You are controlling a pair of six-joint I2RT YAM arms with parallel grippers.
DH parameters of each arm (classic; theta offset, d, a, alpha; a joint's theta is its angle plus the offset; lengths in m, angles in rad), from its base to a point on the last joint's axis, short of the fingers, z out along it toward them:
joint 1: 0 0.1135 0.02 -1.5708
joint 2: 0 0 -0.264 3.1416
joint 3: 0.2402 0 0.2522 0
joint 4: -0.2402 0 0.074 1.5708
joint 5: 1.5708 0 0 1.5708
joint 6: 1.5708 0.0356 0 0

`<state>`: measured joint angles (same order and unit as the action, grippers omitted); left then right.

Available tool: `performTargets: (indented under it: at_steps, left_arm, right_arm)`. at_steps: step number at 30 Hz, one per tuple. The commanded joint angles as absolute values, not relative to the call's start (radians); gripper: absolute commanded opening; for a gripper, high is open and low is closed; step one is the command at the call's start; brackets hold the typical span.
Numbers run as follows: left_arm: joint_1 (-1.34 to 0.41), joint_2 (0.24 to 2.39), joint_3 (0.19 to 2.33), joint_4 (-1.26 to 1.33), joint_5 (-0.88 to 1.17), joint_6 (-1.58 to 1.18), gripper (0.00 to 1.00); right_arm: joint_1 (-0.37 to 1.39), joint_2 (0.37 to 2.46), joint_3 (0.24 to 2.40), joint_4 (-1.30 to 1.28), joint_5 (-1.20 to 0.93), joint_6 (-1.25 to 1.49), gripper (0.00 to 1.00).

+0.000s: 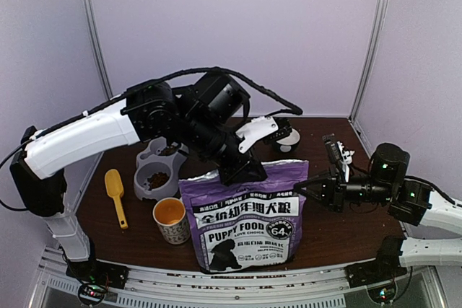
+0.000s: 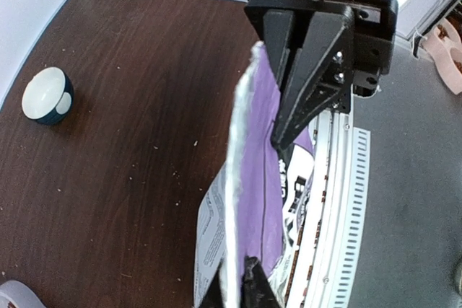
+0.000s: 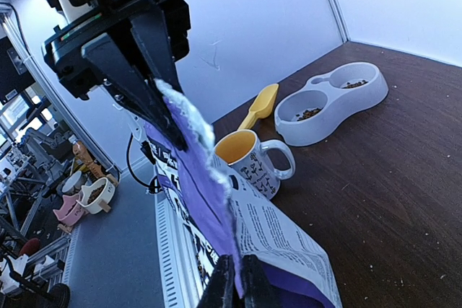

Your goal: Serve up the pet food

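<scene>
Large purple puppy-food bag (image 1: 245, 225) with a white label band and dog picture: stands upright on the dark brown wooden tabletop (image 1: 339, 232), at 6 o'clock from its centre, near the front edge. The left gripper (image 1: 240, 173) has its jaws pinched tight near the middle of the bag's top seam. The right gripper (image 1: 303, 187) has its jaws pinched tight on the right end. Small brown kibble pellets (image 1: 157, 178): lie in both wells of a grey plastic double bowl (image 1: 141, 187), at 10 o'clock from the bag; the bag's contents are hidden. Orange-lined patterned mug (image 1: 172, 221): upright, just beside the bag at its 9 o'clock. Yellow plastic scoop (image 1: 115, 191): lies flat at 9 o'clock from the mug. Small white-and-dark round bowl (image 1: 287, 135): sits at 12 o'clock, behind the bag.
</scene>
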<state>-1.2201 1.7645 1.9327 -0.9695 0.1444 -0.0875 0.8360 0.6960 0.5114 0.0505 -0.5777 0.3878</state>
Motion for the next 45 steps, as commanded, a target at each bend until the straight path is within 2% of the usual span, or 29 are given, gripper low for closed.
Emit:
performTargets:
  at_steps: [1,4,5,6,12,14,15,17,23,24,25,26,28,29,31,36,37,38,39,40,41,42,43,45]
  left_arm:
    - [-1.201,1.712,1.901,-1.043,0.093,-0.091,0.13]
    - [-1.200,1.700,1.892,-1.043,0.083,-0.092,0.11]
    - [-1.200,1.696,1.889,-1.043,0.081,-0.091,0.02]
    - [-1.198,1.692,1.885,-1.043,0.081,-0.091,0.00]
    - [-1.195,1.675,1.868,-1.048,0.079,-0.091,0.00]
    - [-1.194,1.671,1.867,-1.056,0.070,-0.095,0.20]
    - [-1.193,1.669,1.864,-1.060,0.067,-0.095,0.21]
    - [-1.192,1.659,1.857,-1.060,0.064,-0.095,0.00]
    - [-1.190,1.639,1.839,-1.063,0.062,-0.093,0.00]
    - [-1.189,1.639,1.839,-1.067,0.056,-0.095,0.01]
    - [-1.188,1.637,1.838,-1.070,0.050,-0.099,0.13]
    - [-1.187,1.634,1.836,-1.073,0.045,-0.100,0.19]
    - [-1.185,1.627,1.828,-1.072,0.039,-0.101,0.21]
    - [-1.184,1.623,1.824,-1.072,0.038,-0.100,0.19]
    - [-1.182,1.616,1.818,-1.073,0.043,-0.099,0.00]
    - [-1.177,1.601,1.805,-1.075,0.048,-0.094,0.00]
    - [-1.174,1.600,1.804,-1.077,0.044,-0.096,0.02]
    - [-1.172,1.595,1.800,-1.078,0.043,-0.098,0.16]
    - [-1.171,1.592,1.795,-1.078,0.042,-0.098,0.23]
    - [-1.169,1.586,1.790,-1.078,0.042,-0.098,0.24]
    - [-1.167,1.582,1.786,-1.078,0.042,-0.099,0.21]
    - [-1.166,1.578,1.782,-1.077,0.042,-0.098,0.06]
    - [-1.164,1.574,1.779,-1.077,0.045,-0.099,0.00]
    - [-1.161,1.563,1.769,-1.077,0.059,-0.098,0.00]
  right_arm:
    - [0.828,0.655,0.537,0.133,-0.522,0.364,0.00]
    - [0.827,0.652,0.540,0.126,-0.519,0.359,0.00]
    - [0.827,0.652,0.540,0.123,-0.519,0.358,0.00]
    - [0.827,0.651,0.541,0.123,-0.517,0.357,0.00]
    - [0.827,0.648,0.539,0.120,-0.512,0.356,0.00]
    - [0.827,0.645,0.539,0.116,-0.509,0.355,0.00]
    - [0.827,0.642,0.539,0.114,-0.507,0.352,0.00]
    - [0.827,0.639,0.539,0.108,-0.503,0.350,0.00]
    - [0.825,0.631,0.543,0.094,-0.498,0.342,0.00]
    - [0.826,0.629,0.541,0.093,-0.497,0.341,0.00]
    - [0.824,0.628,0.541,0.090,-0.496,0.341,0.00]
    - [0.824,0.626,0.541,0.090,-0.494,0.340,0.00]
    - [0.824,0.624,0.543,0.086,-0.492,0.339,0.00]
    - [0.825,0.624,0.543,0.084,-0.492,0.338,0.00]
    - [0.822,0.623,0.542,0.081,-0.491,0.336,0.00]
    - [0.822,0.621,0.540,0.080,-0.489,0.336,0.00]
    - [0.821,0.621,0.540,0.078,-0.489,0.336,0.00]
    - [0.821,0.621,0.541,0.078,-0.488,0.335,0.00]
    - [0.821,0.622,0.541,0.077,-0.488,0.336,0.00]
    - [0.822,0.621,0.541,0.077,-0.488,0.336,0.00]
    - [0.821,0.621,0.542,0.077,-0.488,0.336,0.00]
    - [0.820,0.620,0.542,0.076,-0.488,0.335,0.00]
    - [0.819,0.621,0.542,0.075,-0.488,0.335,0.00]
    - [0.820,0.621,0.543,0.076,-0.488,0.334,0.00]
